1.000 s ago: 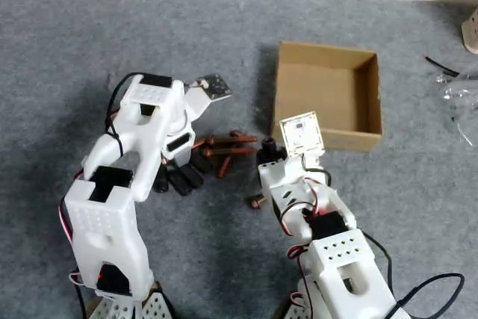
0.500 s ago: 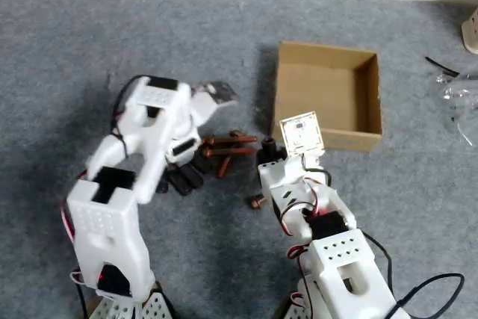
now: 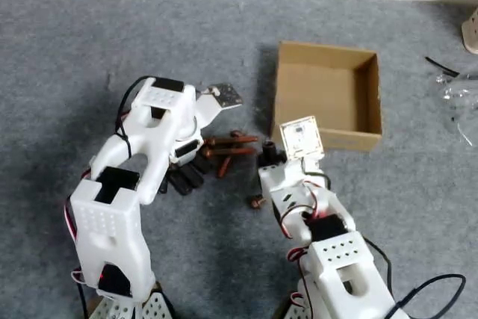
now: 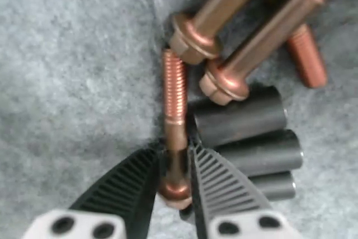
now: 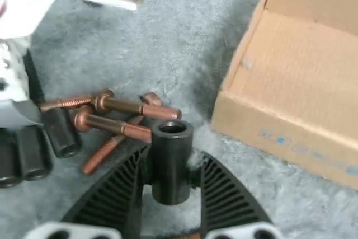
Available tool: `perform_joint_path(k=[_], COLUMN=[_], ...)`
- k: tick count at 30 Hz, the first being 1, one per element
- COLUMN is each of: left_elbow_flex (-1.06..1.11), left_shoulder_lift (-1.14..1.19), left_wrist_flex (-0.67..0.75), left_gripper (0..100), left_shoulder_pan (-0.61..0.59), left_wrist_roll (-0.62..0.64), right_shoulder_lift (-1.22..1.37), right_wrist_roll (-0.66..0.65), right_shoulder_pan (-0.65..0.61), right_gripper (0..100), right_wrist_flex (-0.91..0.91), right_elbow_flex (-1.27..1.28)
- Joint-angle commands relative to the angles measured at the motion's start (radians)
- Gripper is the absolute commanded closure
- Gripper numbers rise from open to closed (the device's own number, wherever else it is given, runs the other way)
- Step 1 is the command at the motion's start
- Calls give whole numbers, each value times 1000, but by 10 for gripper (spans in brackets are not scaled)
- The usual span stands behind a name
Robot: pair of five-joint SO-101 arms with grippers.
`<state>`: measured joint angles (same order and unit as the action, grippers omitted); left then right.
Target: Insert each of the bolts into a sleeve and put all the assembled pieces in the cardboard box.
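The left pincer [image 4: 174, 158] is clamped on a bolt [image 4: 174, 99] just above its head. The bolt lies flat on the tabletop [image 3: 60, 72], its long axis running straight out from the pincer, threaded tip leading. That tip touches the head of one of the loose bolts [image 3: 228, 143], and the spare sleeves [image 4: 246, 138] lie just beside the shank.

The right pincer [image 5: 173, 166] is closed around a black sleeve [image 5: 171, 149], which stands nearly upright with its open bore facing up.

In the high view the held sleeve sits at about 3 o'clock from the left pincer, near it, with the loose bolts between. The cardboard box [image 3: 321, 91] is at about 1 o'clock from the right pincer, just beyond it, with nothing inside.

The coming move likely turns on the two axes. The bolt lies level and the bore points up, so one must be rotated until thread and bore line up. Each arm already has its own part.
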<state>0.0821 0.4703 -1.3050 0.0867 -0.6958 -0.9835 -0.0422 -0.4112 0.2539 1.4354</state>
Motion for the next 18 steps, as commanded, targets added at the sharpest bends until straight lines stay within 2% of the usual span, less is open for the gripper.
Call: perform_joint_path(k=[1,8,12,18], left_elbow_flex=[-51,-414,-478,-372], left_shoulder_lift=[-1,-7,-44,-163], left_wrist_flex=[-23,-445,-474,-474], left_gripper=[994,994,994,994], left_shoulder_pan=[-12,-84,-191,-309], left_wrist_roll=[-40,-68,-86,-227], right_shoulder_lift=[-24,-24,-24,-24], right_wrist_roll=[-3,-2,-5,-6], right_shoulder_pan=[28,30,31,31], right_gripper=[994,994,994,994], right_wrist_flex=[-97,-104,-104,-105], right_elbow_flex=[28,45,45,45])
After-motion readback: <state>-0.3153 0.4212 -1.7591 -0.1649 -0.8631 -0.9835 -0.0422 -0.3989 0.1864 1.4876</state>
